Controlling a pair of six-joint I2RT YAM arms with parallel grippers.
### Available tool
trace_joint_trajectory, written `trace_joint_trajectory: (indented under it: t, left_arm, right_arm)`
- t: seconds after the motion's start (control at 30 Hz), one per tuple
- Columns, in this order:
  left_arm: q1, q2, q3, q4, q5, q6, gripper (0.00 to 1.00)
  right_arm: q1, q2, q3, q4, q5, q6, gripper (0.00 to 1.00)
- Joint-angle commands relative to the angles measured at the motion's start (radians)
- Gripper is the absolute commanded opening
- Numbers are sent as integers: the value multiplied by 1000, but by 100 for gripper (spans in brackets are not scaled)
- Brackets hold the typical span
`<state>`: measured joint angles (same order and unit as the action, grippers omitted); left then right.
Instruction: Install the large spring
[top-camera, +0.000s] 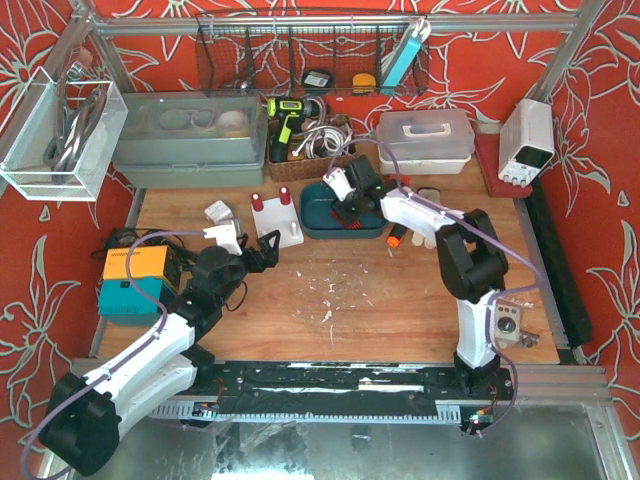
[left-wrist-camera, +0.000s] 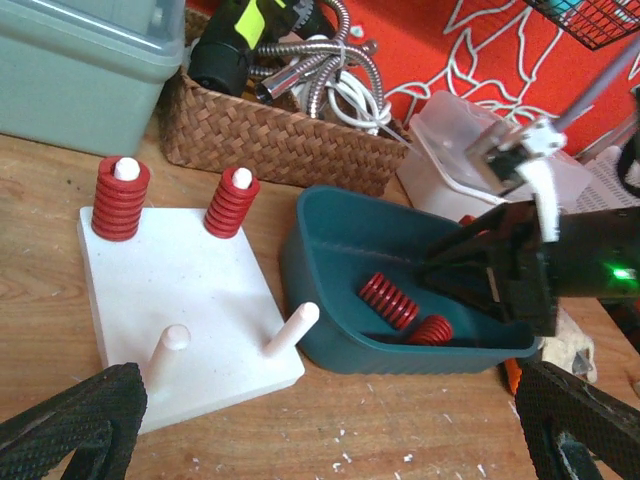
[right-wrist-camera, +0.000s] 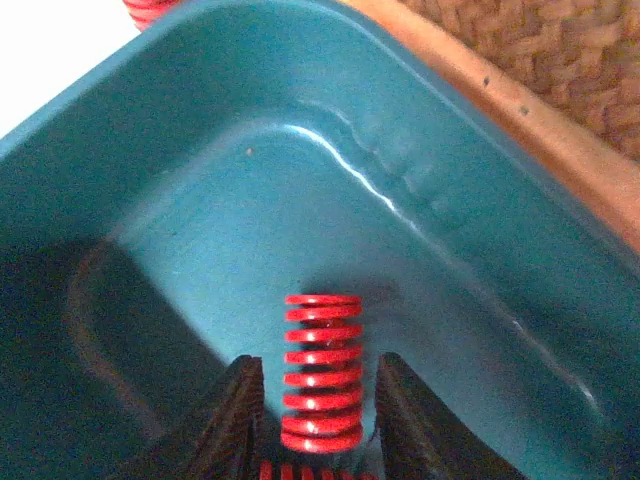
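In the right wrist view a red spring (right-wrist-camera: 322, 345) lies on the floor of the teal tray (right-wrist-camera: 250, 190). My right gripper (right-wrist-camera: 320, 410) is partly open around the spring, a finger close at each side. A second red spring (left-wrist-camera: 434, 330) lies beside the first one (left-wrist-camera: 388, 299); I cannot tell which is the large spring. The white peg board (left-wrist-camera: 190, 290) stands left of the tray (left-wrist-camera: 330, 270). Its two far pegs carry a wide red spring (left-wrist-camera: 120, 200) and a narrower one (left-wrist-camera: 232, 203), and its two near pegs are bare. My left gripper (left-wrist-camera: 330, 425) hangs open in front of the board, holding nothing.
A wicker basket (left-wrist-camera: 280, 140) with a drill and cables stands behind the tray, and a grey lidded bin (top-camera: 190, 140) is at the back left. A clear lidded box (top-camera: 425, 140) is at the back right. An orange and teal device (top-camera: 135, 285) sits at the left.
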<state>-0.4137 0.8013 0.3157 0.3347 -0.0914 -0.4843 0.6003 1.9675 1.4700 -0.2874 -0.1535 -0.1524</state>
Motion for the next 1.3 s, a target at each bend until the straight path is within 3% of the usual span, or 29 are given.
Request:
trace_joint_trajectory:
  t: [0.0,0.27,0.73,1.0,1.2,1.27]
  left_arm:
    - [-7,-19,-12,8,-31,46,100]
    - [-6,-23,-31,32,-9,55,100]
    - [-7,-52,-32,34,8,50,100]
    - [-7,-68,-37,32,-4,51,100]
    - [-7,-62,-39,32,-10,53,100]
    - [-6,-62,-38,28,-17,49,100]
  right_arm:
    - [-4,103,105,-137,47,-5,37]
    - [-9,188,183,-231,34,-35,42]
    - [-22,287,219,-198,54,-39,44]
    - [-23,288,233,-207,53,-68,21]
    - [-22,176,179,-156,36,-79,2]
    - [-22,127,150,-127,34,-84,0]
